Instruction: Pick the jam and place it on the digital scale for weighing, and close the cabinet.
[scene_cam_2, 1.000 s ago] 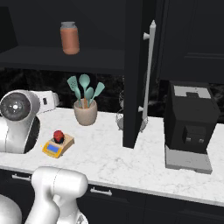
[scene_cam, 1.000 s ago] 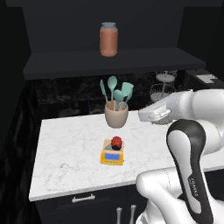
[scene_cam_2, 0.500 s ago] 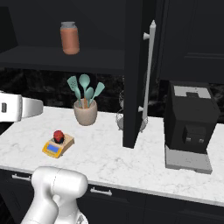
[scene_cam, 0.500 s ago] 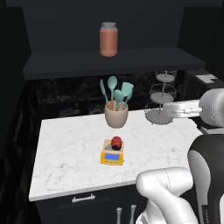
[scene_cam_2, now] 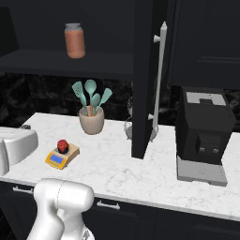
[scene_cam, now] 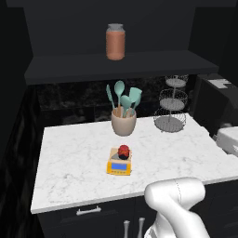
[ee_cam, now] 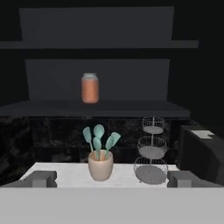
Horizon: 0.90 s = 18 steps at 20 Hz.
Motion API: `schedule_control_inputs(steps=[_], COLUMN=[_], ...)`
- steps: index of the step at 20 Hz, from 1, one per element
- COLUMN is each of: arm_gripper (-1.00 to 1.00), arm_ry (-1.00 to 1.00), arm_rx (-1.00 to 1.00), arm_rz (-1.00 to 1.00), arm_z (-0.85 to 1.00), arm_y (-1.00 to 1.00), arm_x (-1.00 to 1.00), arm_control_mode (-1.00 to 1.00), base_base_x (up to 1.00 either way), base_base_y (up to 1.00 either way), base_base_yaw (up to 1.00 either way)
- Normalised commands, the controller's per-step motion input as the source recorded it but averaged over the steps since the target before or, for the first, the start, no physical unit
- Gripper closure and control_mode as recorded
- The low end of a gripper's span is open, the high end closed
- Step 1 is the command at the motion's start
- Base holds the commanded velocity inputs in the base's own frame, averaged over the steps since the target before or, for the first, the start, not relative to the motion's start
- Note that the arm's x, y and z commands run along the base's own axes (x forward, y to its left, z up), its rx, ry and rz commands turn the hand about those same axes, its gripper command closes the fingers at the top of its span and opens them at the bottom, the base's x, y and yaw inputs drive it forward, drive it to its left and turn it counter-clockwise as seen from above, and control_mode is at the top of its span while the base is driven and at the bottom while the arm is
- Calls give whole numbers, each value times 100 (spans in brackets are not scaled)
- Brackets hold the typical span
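jam: tiny squat red jar with dark lid (scene_cam: 123,150), glossy, sits on top plate of the scale; first half of task looks done
scale: small flat yellow-orange square device with grey plate and blue display (scene_cam: 119,163), on white marbled counter (scene_cam: 69,158), in front of beige utensil cup with teal spatulas (scene_cam: 123,122)
cabinet: black upper wall cabinet door (scene_cam_2: 143,79), panelled, matte, long vertical silver bar handle (scene_cam_2: 158,84); stands swung open, edge-on over counter, left of black coffee machine (scene_cam_2: 204,136)
gripper: two dark finger tips (ee_cam: 111,179) spread wide, nothing between them, holding nothing
key relation: hand looks level at the open shelves with tall orange-brown jar (ee_cam: 89,88); judging by the right base view the open door lies off to the hand's right, its long axis vertical
next: likely swing right, push the door's flat face shut
other: three-tier wire stand (scene_cam: 171,104), thin mesh, beside cup
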Motion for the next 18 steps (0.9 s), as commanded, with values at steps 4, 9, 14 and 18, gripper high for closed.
schedule_control_inputs(steps=[4, 9, 14, 18], arm_gripper=[-100, -100, -100, -100], arm_ry=[-51, -30, -11, 1], arm_rx=[3, 3, 18, 14], arm_rz=[-4, -6, 2, 26], arm_z=[10, 38, 11, 0], arm_y=[-71, -65, -98, -80], arm_x=[-100, -100, -20, 52], arm_control_mode=[-100, -100, -100, -100], base_base_x=[0, 0, 0, 0], base_base_y=[0, 0, 0, 0], base_base_yaw=[0, 0, 0, 0])
